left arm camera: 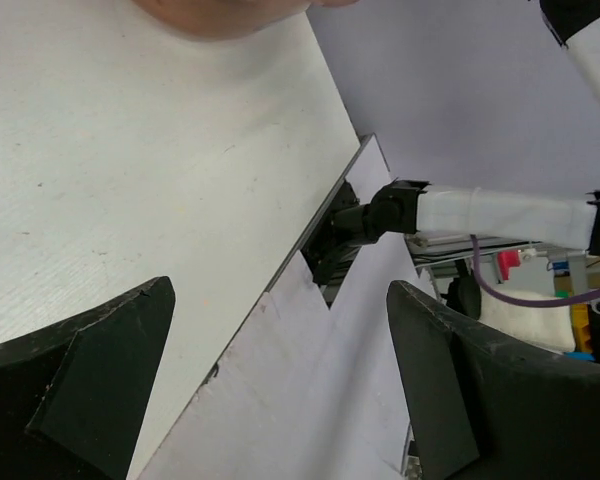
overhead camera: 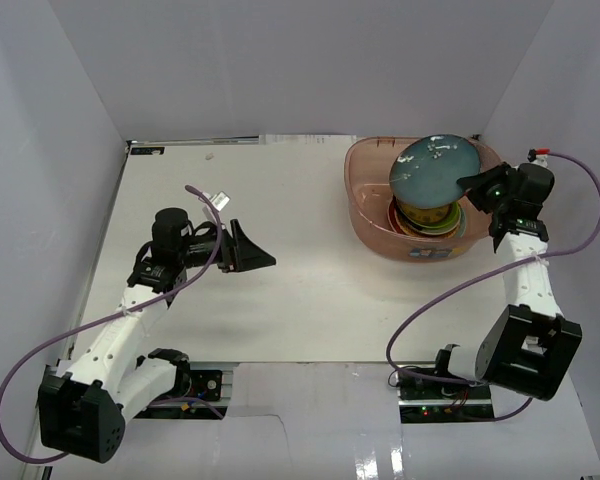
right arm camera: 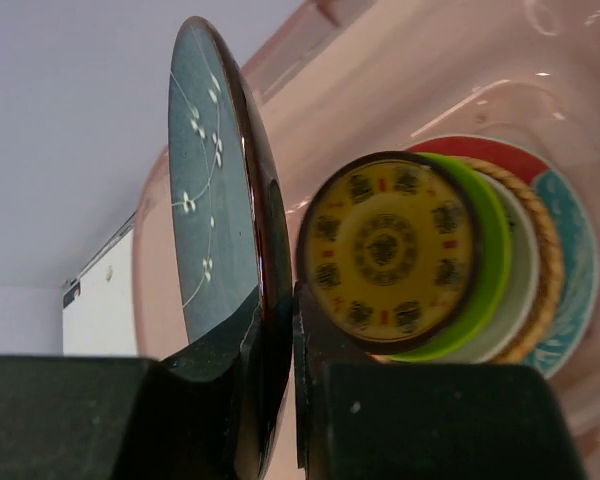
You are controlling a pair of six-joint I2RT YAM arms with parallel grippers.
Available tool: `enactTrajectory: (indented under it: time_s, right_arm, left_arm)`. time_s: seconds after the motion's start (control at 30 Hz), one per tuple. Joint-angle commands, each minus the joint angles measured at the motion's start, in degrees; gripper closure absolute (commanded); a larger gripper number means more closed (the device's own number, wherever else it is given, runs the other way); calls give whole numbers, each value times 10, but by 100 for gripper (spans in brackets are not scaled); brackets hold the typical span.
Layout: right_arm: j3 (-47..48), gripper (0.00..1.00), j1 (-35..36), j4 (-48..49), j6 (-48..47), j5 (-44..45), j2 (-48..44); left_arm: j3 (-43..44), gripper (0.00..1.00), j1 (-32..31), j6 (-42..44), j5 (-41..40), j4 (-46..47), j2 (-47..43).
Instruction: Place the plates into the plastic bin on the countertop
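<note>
My right gripper [overhead camera: 470,187] is shut on the rim of a teal blue plate [overhead camera: 435,168] with white flower marks, held above the plastic bin [overhead camera: 352,190]. In the right wrist view the same plate [right arm camera: 205,190] stands on edge, its dark rim pinched between my fingers [right arm camera: 280,340]. Below it, inside the bin [right arm camera: 380,90], is a stack of plates [overhead camera: 430,217]. A yellow-brown patterned plate [right arm camera: 390,250] is on top, over lime green, cream, woven tan, red and teal ones. My left gripper [overhead camera: 255,250] hangs open and empty over the white countertop [overhead camera: 280,310], far left of the bin.
In the left wrist view my open fingers [left arm camera: 90,390] frame the countertop's near edge [left arm camera: 310,240], with the right arm's base [left arm camera: 500,215] beyond it. White walls enclose the table on three sides. Purple cables loop beside both arms.
</note>
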Motion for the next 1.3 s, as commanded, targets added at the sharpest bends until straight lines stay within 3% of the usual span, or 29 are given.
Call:
enactTrajectory:
  time_s: [0.0, 0.27, 0.37, 0.4, 0.47, 0.5, 0.7, 0.9, 1.03, 1.07, 1.1, 1.27]
  right_arm:
    - [31, 92, -23, 65, 24, -107, 20]
    - [37, 89, -46, 73, 11, -117, 119]
    - [26, 64, -46, 48, -14, -76, 113]
    - [26, 43, -46, 38, -22, -64, 112]
    - [33, 22, -45, 10, -42, -30, 106]
    - [35, 7, -44, -13, -58, -15, 102]
    - [34, 10, -26, -56, -97, 172, 28]
    - [43, 1, -20, -78, -91, 173, -31]
    - [28, 0, -4, -71, -80, 89, -96]
    - [25, 4, 2, -71, -79, 70, -112]
    - [11, 10, 15, -59, -80, 25, -149]
    - [5, 10, 25, -27, -73, -179, -246]
  left_arm:
    - [-2, 2, -16, 63, -37, -31, -6]
    - [-14, 2, -40, 97, -73, -34, 16]
    - [-12, 2, -41, 99, -74, -34, 17]
    - [-9, 2, -41, 99, -75, -35, 16]
    - [-4, 2, -41, 101, -76, -36, 18]
    - [5, 2, -42, 101, -76, -37, 19]
    - [89, 2, -42, 120, -140, -69, 8]
    - [160, 2, -42, 117, -188, -85, 7]
    - [199, 2, -42, 110, -211, -91, -6]
    - [207, 2, -42, 109, -215, -90, -11]
    - [211, 2, -42, 105, -225, -88, -23]
    - [256, 2, -41, 116, -268, -83, -73]
